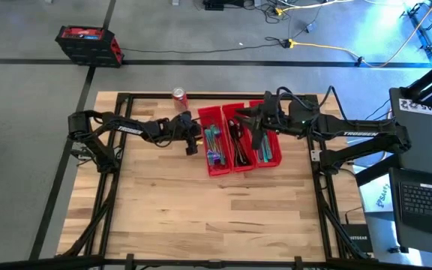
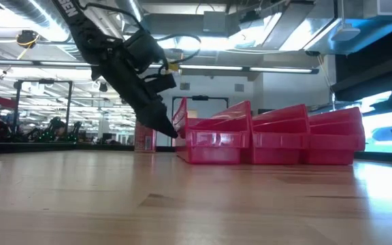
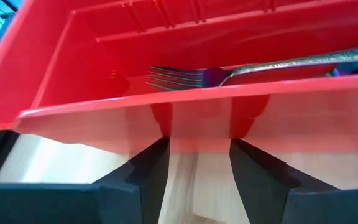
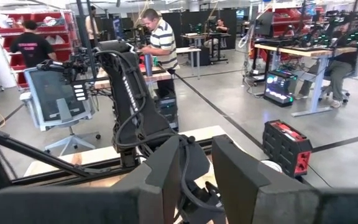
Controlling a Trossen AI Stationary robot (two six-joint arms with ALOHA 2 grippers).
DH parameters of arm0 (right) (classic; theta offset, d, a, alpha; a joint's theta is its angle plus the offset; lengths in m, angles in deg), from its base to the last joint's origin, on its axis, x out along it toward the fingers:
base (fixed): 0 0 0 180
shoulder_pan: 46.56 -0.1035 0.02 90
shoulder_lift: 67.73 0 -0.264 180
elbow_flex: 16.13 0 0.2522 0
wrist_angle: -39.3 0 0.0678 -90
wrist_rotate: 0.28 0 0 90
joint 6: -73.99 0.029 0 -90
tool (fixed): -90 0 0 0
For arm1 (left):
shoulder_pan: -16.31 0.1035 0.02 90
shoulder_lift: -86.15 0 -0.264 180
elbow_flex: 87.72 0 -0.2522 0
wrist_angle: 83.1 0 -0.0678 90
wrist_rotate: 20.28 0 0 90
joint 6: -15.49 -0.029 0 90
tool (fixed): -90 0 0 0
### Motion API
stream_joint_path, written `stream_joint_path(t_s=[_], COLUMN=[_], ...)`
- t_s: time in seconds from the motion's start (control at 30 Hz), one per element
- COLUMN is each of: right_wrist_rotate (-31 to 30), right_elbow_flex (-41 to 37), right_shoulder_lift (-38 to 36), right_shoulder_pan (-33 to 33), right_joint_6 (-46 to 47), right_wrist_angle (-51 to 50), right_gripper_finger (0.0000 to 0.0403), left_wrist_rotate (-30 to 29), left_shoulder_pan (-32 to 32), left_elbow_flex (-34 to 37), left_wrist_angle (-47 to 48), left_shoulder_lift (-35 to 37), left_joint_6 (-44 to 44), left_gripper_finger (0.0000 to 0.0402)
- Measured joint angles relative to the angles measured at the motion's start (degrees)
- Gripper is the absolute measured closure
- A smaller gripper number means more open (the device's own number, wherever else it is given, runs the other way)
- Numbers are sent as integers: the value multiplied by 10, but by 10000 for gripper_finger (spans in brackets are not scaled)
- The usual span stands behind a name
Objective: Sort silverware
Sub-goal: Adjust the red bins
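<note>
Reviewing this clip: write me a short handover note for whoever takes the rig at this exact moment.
Left gripper: open, empty, at the outer wall of the left red bin.
Right gripper: above the bins, nothing visibly held.
Silverware: lying in all three bins; a fork in the left one.
Done: no piece shows on the table.
Left: check that each bin holds one type, then park the arms.

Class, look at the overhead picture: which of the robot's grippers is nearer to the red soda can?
Left. The left gripper sits just below the red soda can, beside the leftmost bin. The right gripper hovers over the bins, farther away.
</note>
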Motion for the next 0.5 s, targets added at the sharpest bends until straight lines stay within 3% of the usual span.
stream_joint_path(t_s=[0.5], right_wrist_rotate=[-9], right_elbow_flex=[0], right_shoulder_lift=[0], right_shoulder_pan=[0], right_joint_6=[1], right_wrist_angle=[-1], right_gripper_finger=[322], left_wrist_rotate=[10], left_shoulder_pan=[-3], left_elbow_flex=[-28], left_wrist_angle=[-3], left_shoulder_lift=[-3], left_joint_6=[-7], left_gripper_finger=[245])
